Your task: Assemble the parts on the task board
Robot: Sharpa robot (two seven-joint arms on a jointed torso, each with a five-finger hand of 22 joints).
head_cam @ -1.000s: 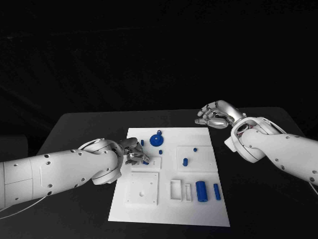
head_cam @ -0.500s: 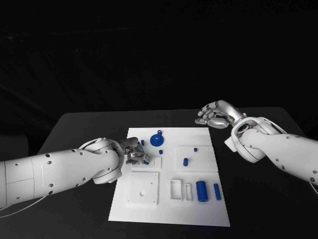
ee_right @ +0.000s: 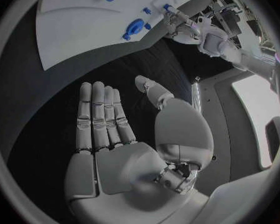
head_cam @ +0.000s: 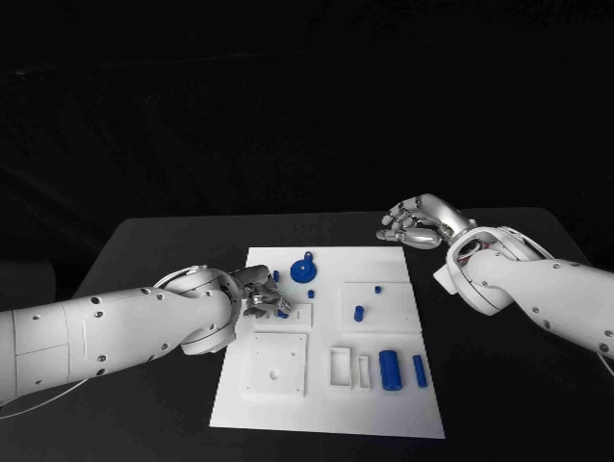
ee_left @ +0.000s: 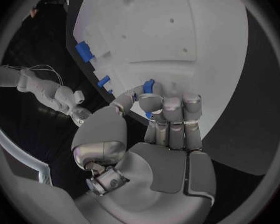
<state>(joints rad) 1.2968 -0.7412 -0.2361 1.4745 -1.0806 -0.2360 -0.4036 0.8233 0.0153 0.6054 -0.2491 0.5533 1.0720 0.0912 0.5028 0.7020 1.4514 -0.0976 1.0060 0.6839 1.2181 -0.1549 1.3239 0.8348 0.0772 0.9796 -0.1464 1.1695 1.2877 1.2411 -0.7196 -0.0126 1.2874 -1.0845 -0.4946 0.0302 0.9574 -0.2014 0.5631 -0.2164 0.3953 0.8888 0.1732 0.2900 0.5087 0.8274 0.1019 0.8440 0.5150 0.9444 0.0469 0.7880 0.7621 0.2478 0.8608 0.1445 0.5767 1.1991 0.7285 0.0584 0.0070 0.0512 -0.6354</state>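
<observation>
Nothing has shifted noticeably since the earlier frames. Left hand (head_cam: 256,296) holds a small blue part (ee_left: 149,86) pinched in its fingers over the left side of the task board (head_cam: 391,404). Right hand (head_cam: 419,221) rests open off the board's far right corner. Risk: a tilted part could jam or slip during insertion.

The flat white plastic-looking task board (head_cam: 328,385) has a smooth matt face, the small blue plastic-looking parts (head_cam: 389,370) on it look smooth with a slight sheen, the black table (head_cam: 155,250) is dull, and each silver robot hand (ee_right: 124,139) gleams like polished metal.
</observation>
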